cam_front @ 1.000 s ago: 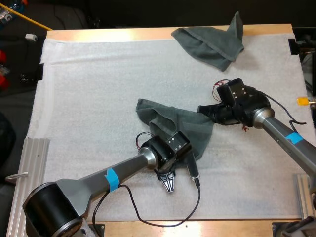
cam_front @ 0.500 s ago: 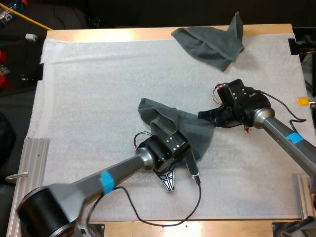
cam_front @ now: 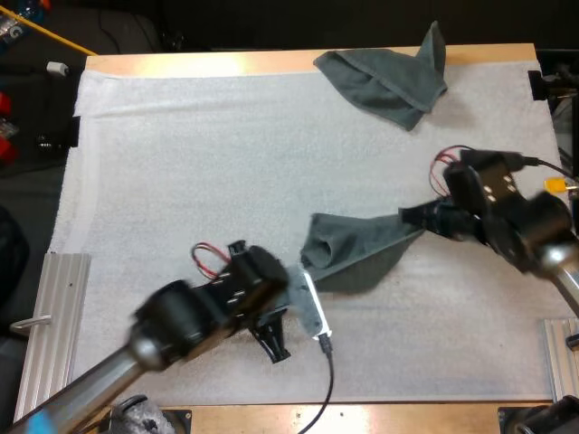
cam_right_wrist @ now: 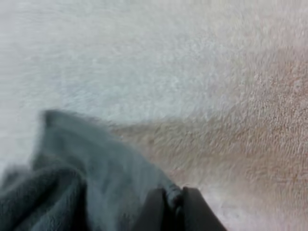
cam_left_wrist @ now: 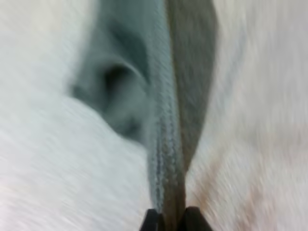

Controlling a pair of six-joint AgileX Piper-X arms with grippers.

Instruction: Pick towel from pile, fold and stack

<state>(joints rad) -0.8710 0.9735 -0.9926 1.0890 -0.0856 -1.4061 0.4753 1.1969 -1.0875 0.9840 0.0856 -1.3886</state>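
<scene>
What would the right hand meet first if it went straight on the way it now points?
The white-covered table top: the right hand points toward it. It would push into that first, not the towel or the left hand, though depth is unclear.

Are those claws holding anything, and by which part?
Yes, one towel, between them: the left gripper pinches its edge at one end, the right gripper the other end.
</scene>
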